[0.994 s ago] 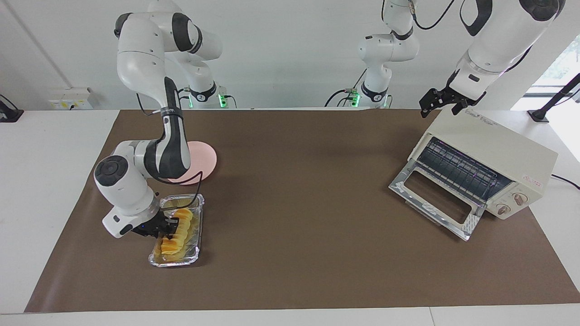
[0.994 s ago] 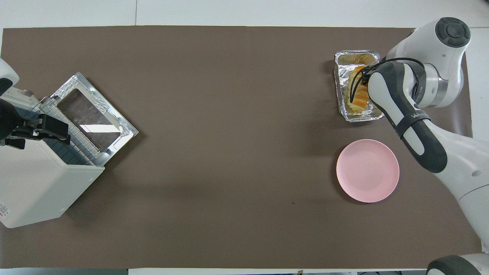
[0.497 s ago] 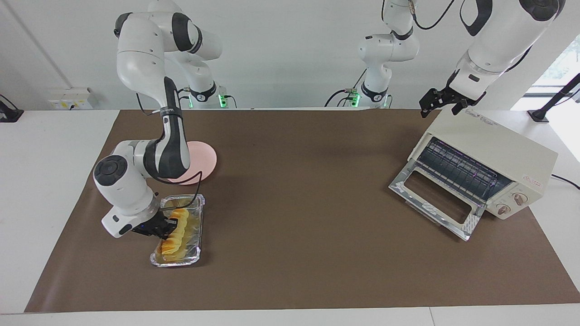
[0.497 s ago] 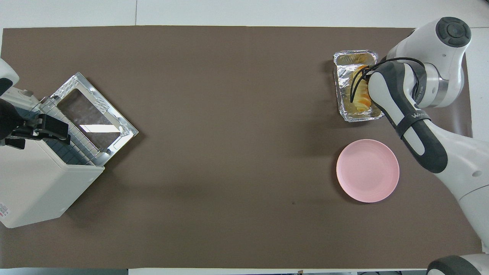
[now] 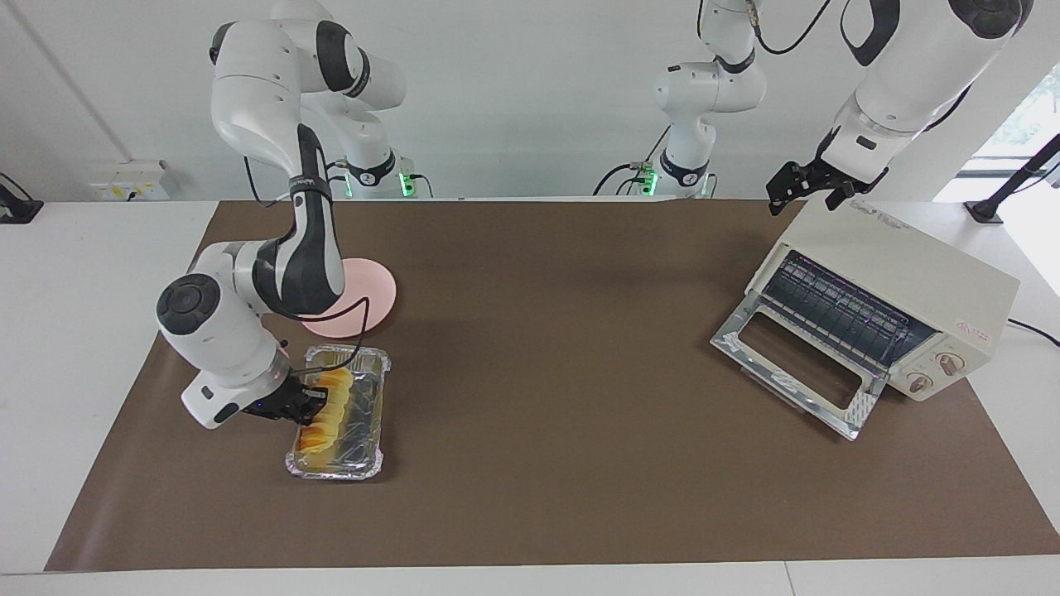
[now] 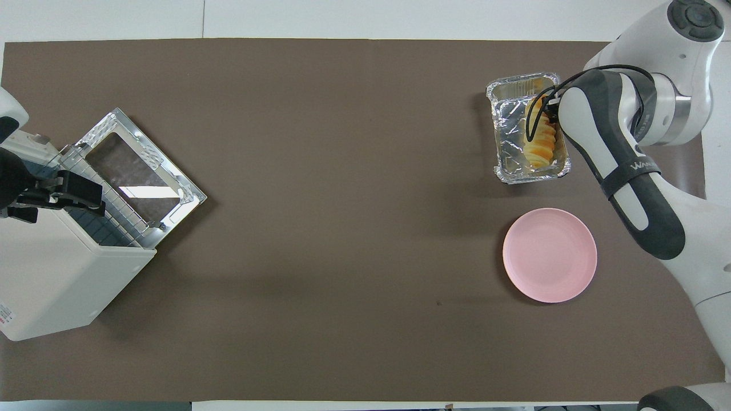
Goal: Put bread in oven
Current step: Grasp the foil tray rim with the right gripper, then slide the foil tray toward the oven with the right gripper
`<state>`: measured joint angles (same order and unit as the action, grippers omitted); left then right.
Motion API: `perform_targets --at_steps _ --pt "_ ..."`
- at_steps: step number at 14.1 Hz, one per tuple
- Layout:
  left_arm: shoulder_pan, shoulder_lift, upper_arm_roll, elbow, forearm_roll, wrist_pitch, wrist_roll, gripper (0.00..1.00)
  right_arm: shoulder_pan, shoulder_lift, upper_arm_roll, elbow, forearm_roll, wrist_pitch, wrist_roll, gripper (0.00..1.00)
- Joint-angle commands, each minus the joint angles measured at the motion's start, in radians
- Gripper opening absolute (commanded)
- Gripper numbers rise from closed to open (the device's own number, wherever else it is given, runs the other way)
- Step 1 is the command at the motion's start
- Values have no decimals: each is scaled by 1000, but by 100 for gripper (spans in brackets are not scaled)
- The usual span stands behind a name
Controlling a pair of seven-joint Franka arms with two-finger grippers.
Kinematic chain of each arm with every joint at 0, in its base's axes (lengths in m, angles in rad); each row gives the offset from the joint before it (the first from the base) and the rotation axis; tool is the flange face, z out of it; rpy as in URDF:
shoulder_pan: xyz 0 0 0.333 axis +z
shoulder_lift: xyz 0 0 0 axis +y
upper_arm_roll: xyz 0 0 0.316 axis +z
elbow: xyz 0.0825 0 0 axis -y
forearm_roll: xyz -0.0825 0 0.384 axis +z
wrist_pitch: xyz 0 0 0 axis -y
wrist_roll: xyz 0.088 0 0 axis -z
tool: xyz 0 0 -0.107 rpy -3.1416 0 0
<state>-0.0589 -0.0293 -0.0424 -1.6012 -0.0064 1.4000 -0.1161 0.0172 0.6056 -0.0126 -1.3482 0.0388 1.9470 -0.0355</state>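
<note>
The yellow-orange ridged bread [image 5: 330,407] [image 6: 542,146] lies in a crinkled foil tray [image 5: 374,414] [image 6: 507,132], pressed to the tray's side nearest the right arm's end of the table. My right gripper [image 5: 311,404] reaches low to the tray and is shut on its rim; in the overhead view the forearm hides its fingers. The cream-white oven [image 5: 907,269] [image 6: 51,274] stands at the left arm's end with its glass door [image 5: 787,364] [image 6: 140,171] dropped open and the rack showing. My left gripper [image 5: 810,189] [image 6: 64,194] waits open over the oven's top.
A round pink plate [image 5: 374,290] [image 6: 549,255] sits beside the foil tray, nearer to the robots. A brown mat [image 5: 546,331] covers the table between tray and oven. The right arm's elbow hangs clear of the plate.
The right gripper has closed on the tray's rim and shifted. The foil tray slid and turned a little toward the left arm's end. The left arm has not moved.
</note>
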Motion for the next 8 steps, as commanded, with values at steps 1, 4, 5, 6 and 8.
perform_targets --at_steps 1,4,5,6,8 --pt "10 -17 -2 -10 -15 -3 -5 100 64 -9 5 81 12 -85 107 0" --pt "10 -17 -2 -10 -15 -3 -4 100 144 -29 5 104 32 -115 242 0" --pt "10 -17 -2 -10 -15 -3 -4 100 161 -33 6 104 88 -115 303 0" --pt "10 -17 -2 -10 -15 -3 -5 100 174 -33 8 122 140 -111 348 0" --pt "10 -17 -2 -10 -15 -3 -5 100 239 -27 6 158 180 -73 411 0"
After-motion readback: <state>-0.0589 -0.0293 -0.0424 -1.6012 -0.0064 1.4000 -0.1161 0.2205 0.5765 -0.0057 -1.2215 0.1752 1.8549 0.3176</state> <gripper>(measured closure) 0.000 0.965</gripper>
